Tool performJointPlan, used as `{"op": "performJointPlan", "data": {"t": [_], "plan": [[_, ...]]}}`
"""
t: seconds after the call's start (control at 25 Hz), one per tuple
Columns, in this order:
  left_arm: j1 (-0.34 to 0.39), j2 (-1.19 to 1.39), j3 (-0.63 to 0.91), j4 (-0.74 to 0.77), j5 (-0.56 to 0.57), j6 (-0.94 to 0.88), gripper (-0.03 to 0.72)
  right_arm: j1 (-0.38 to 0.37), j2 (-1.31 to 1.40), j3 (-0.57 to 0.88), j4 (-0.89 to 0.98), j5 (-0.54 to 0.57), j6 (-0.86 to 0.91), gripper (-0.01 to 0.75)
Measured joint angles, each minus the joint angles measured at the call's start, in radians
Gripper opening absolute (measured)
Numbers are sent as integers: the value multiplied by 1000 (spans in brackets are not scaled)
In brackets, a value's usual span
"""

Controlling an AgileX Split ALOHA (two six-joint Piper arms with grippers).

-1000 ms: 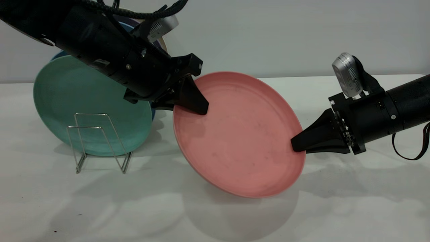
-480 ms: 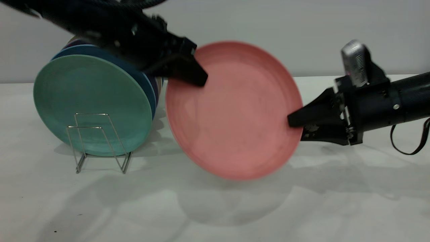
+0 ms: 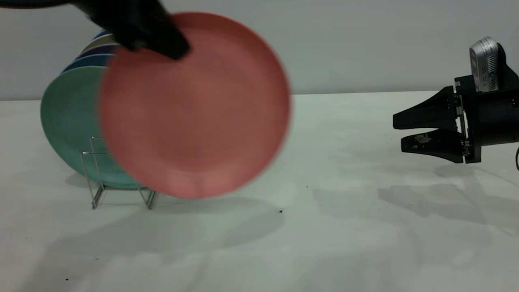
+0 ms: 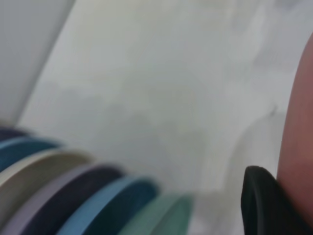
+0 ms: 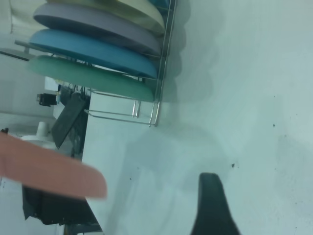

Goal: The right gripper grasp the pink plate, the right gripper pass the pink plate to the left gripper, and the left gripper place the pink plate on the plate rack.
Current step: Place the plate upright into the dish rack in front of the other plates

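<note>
The pink plate (image 3: 194,103) hangs upright in the air, facing the camera, in front of the rack's right side. My left gripper (image 3: 174,50) is shut on its upper left rim; one black finger (image 4: 264,205) shows against the plate's edge (image 4: 298,142) in the left wrist view. The plate rack (image 3: 97,178) stands at the left, its wire loops partly hidden by the pink plate. My right gripper (image 3: 399,136) is open and empty at the far right, above the table. The right wrist view shows the plate's edge (image 5: 49,169) and the rack (image 5: 156,98).
A green plate (image 3: 69,125) stands at the front of the rack, with blue, dark and cream plates (image 3: 93,54) behind it. The white table (image 3: 324,227) stretches between the rack and the right gripper, with a few dark specks (image 3: 280,211).
The right gripper let go of the pink plate, opened and drew back to the right. The left gripper carried the plate up and to the left, in front of the rack.
</note>
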Motion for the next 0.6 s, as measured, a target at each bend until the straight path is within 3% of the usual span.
{"op": "performJointPlan", "data": {"t": [0.24, 0.6], "plan": [[104, -84, 0, 151, 96, 111, 90, 0, 0, 0, 5, 0, 1, 514], [212, -92, 0, 103, 99, 426, 90, 0, 0, 0, 7, 0, 17, 513]]}}
